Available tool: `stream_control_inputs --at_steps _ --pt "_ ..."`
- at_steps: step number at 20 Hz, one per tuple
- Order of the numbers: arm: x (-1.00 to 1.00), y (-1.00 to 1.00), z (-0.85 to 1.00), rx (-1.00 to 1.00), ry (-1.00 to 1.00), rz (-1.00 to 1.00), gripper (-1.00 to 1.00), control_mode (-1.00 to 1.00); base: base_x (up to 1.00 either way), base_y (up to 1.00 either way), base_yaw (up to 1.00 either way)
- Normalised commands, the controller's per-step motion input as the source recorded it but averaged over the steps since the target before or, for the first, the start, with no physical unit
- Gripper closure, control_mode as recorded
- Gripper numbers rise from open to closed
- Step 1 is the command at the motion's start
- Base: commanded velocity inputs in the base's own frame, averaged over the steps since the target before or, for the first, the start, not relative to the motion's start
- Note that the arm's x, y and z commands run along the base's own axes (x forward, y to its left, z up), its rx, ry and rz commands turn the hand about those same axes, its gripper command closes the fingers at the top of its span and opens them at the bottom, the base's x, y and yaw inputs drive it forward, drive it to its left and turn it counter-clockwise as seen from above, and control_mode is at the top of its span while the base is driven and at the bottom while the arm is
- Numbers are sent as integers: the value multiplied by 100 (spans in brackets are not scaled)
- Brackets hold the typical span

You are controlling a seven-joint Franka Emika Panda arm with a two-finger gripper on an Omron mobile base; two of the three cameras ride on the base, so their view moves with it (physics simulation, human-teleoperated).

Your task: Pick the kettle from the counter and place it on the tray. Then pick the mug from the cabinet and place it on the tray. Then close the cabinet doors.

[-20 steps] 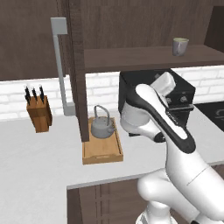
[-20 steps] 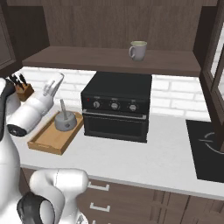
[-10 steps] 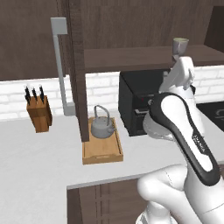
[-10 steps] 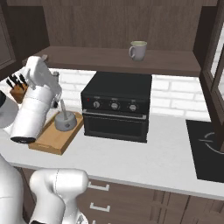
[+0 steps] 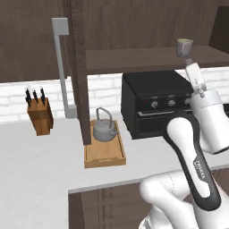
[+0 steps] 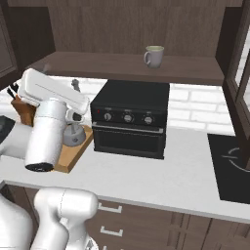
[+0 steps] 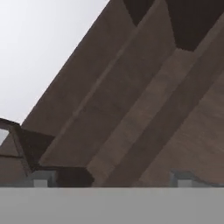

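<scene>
The kettle [image 5: 104, 129] sits on the tray [image 5: 105, 156] at centre-left, so the fingers [image 7: 109, 178] (spread wide, empty) point up toward the cabinet, well left of the mug [image 5: 184, 47], likely for pickup.

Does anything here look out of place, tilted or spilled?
Nothing stands out. The kettle sits upright on the tray, the mug stands upright on the cabinet shelf, and nothing is spilled on the counter.

Kettle [image 5: 104, 130] sits on tray [image 5: 105, 157] on counter [image 5: 40, 161], left of oven [image 5: 154, 109]. Mug [image 6: 154, 56] on cabinet [image 6: 132, 29] shelf above oven. Knife block [image 5: 39, 116] far left, apparently against the wall.
</scene>
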Motion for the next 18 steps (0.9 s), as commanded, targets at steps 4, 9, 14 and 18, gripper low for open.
stream_control_inputs --at_steps 4,9,14,18 --pt "-17 -9 8 -32 9 -53 -100 -100 0 0 0" --pt "-4 -11 28 -14 38 -41 -100 -100 0 0 0" --pt "0 -23 34 -12 55 -26 -100 -100 0 0 0" --pt "-7 -14 24 -16 52 -18 -100 -100 0 0 0"
